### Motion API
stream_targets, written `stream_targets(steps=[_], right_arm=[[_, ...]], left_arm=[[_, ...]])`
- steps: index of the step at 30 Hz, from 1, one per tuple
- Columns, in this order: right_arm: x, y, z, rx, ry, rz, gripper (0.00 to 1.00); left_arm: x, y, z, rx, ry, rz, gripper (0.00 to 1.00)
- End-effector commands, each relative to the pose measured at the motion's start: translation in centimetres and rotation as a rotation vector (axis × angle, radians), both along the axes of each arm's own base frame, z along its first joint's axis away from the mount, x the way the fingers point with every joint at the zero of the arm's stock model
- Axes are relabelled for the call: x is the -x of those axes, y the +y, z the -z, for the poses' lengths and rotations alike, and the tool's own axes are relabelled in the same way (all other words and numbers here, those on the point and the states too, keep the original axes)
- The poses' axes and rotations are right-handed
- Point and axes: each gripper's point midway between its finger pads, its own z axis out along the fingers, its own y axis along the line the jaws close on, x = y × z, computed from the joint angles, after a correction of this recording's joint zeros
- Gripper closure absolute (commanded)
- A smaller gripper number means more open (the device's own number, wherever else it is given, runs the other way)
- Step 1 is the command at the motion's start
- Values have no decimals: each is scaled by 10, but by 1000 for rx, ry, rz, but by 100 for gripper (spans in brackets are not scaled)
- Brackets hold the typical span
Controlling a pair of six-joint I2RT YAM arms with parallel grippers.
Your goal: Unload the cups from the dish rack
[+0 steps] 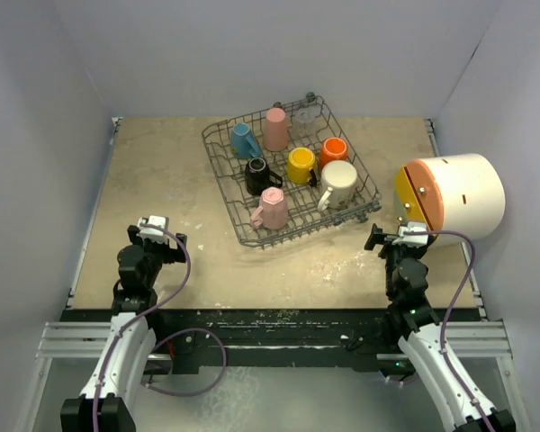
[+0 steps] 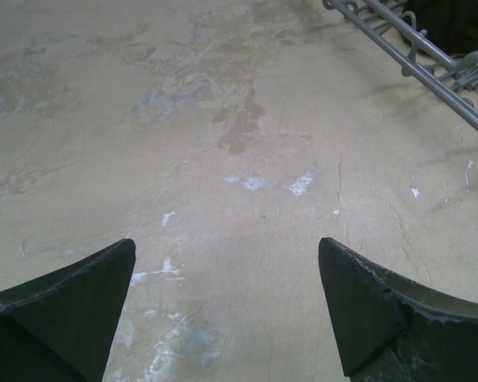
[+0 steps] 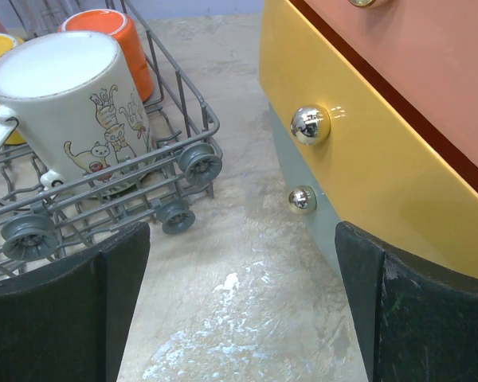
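Tan scuffed tabletop (image 1: 162, 180). Dark grey wire dish rack (image 1: 306, 229) sits angled at centre-far. Big white cylinder (image 1: 468, 193) with an orange-yellow end lies just right of it. Left arm (image 1: 135, 270): jaws wide, empty, over bare tabletop near-left of rack. Right arm (image 1: 409, 279): jaws wide, empty, between the rack's near-right corner and the cylinder. All eight cups in rack: tall pink tumbler (image 1: 275, 129), cream cat-print mug (image 1: 337, 183), pale pink mug (image 1: 272, 208), black mug (image 1: 260, 175), yellow mug (image 1: 301, 165), orange mug (image 1: 333, 149), blue mug (image 1: 245, 140), clear glass (image 1: 304, 112).
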Motion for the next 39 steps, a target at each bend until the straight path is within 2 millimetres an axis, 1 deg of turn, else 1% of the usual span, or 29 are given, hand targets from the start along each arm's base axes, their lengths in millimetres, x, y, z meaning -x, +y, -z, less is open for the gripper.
stream_targets(steps=[1, 11, 12, 14, 15, 16, 19, 20, 22, 23, 25, 28, 29, 30, 32, 33, 34, 35, 37, 38, 39], right_arm=[[-3, 3, -17, 1, -58, -15, 0], [-3, 1, -17, -3, -55, -4, 0], [-3, -1, -16, -11, -54, 14, 0], [-1, -9, -20, -29, -67, 59, 0], [0, -9, -30, -30, -72, 60, 0], [1, -9, -30, -12, -49, 58, 0], [1, -8, -65, 12, -76, 38, 0], [4, -13, -76, -54, -93, 81, 0], [13, -26, -93, -295, -144, 209, 0], [17, -33, -99, -375, -170, 266, 0], [18, -35, -116, -484, -216, 295, 0], [17, -21, -134, -476, -162, 214, 0], [16, -17, -136, -487, -146, 198, 0], [16, -17, -137, -542, -144, 217, 0], [20, -18, -128, -719, -137, 284, 0], [16, -8, -130, -706, -136, 215, 0], [9, 17, -134, -653, -123, 49, 0], [7, 29, -138, -635, -137, -34, 0], [5, 48, -143, -660, -161, -150, 0], [3, 60, -147, -651, -171, -225, 0], [-1, 69, -151, -639, -179, -271, 0]], left_arm=[[-6, 0, -21, -7, -78, -1, 1], [-7, 0, -20, -7, -70, -1, 1], [-7, -1, -23, -5, -83, 4, 1], [-8, -2, -37, -6, -85, 13, 1], [-9, -3, -46, -6, -80, 22, 1], [-11, -5, -54, -6, -65, 32, 1], [-21, -6, -82, -57, -14, 72, 1], [-23, -7, -92, -73, 3, 89, 1], [-25, -13, -108, -105, 63, 152, 1], [-25, -18, -115, -116, 89, 192, 1], [-24, -27, -130, -133, 130, 269, 1], [-21, -42, -152, -133, 146, 383, 1], [-19, -47, -157, -121, 151, 414, 1], [-18, -53, -166, -108, 141, 450, 1], [-16, -66, -170, -70, 166, 517, 1], [-16, -71, -169, -51, 194, 544, 1], [-18, -77, -166, -34, 233, 563, 1], [-20, -82, -162, -23, 268, 570, 1], [-25, -94, -148, -16, 336, 604, 1], [-28, -100, -145, -17, 349, 615, 1], [-30, -105, -142, -21, 355, 627, 1]])
